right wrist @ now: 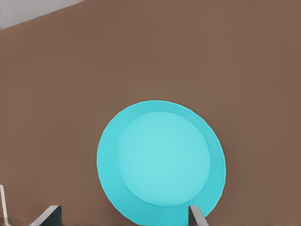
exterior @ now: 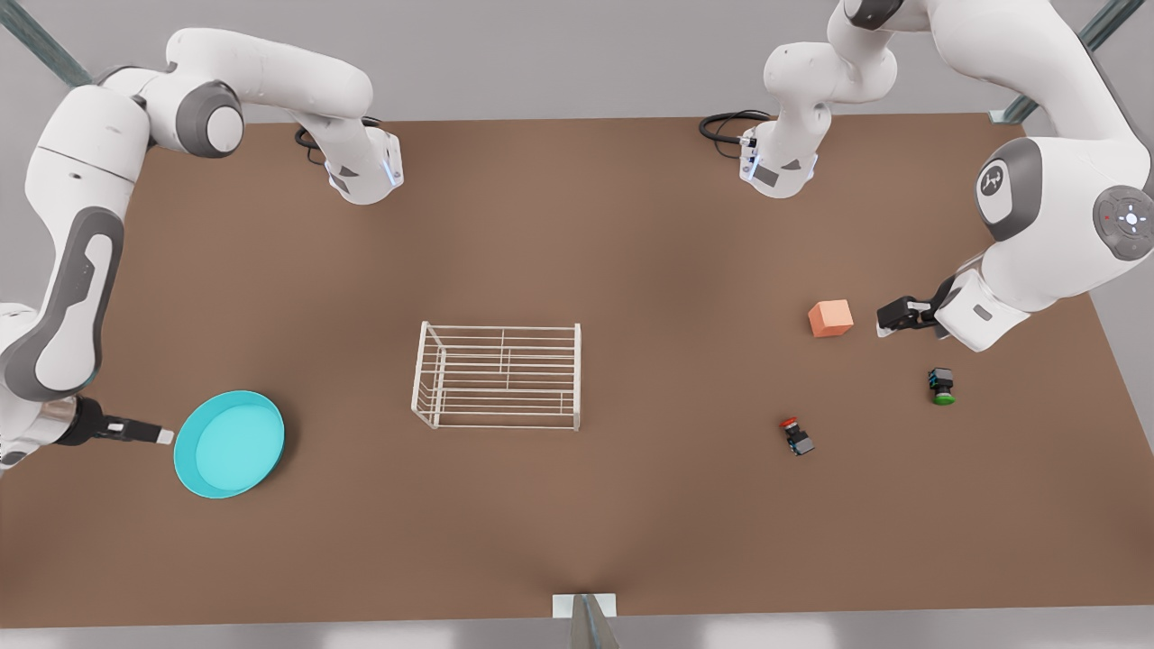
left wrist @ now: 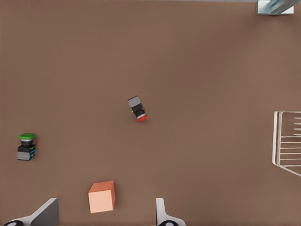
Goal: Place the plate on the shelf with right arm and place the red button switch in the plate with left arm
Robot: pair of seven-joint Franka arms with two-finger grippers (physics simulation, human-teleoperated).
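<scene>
Bench (exterior: 577, 225): a brown surface is seen from above, with an arm mounted at each far corner.
Plate (exterior: 229, 443): a round turquoise dish with a raised rim is seen lying flat on the bench toward the front view's left, well apart from the shelf; in the right wrist view the plate (right wrist: 162, 162) is seen just ahead of the fingertips.
Right gripper (exterior: 163, 436): it is held low at the front view's left, just beside the plate's rim; its jaws are seen spread apart in the right wrist view, with nothing between them.
Shelf (exterior: 498, 374): a small white wire rack is seen standing near the middle of the bench, its barred top bare; one end of the shelf (left wrist: 287, 143) is caught in the left wrist view.
Red button switch (exterior: 795, 435): a small black push button with a red cap is seen lying on its side toward the front view's right, apart from everything else; it is also seen in the left wrist view (left wrist: 138, 108).
Left gripper (exterior: 890, 317): it is held near the orange cube (exterior: 830, 318); its jaws are seen apart and empty.
Green button switch (exterior: 942, 386): it is seen on the bench near the left gripper.
</scene>
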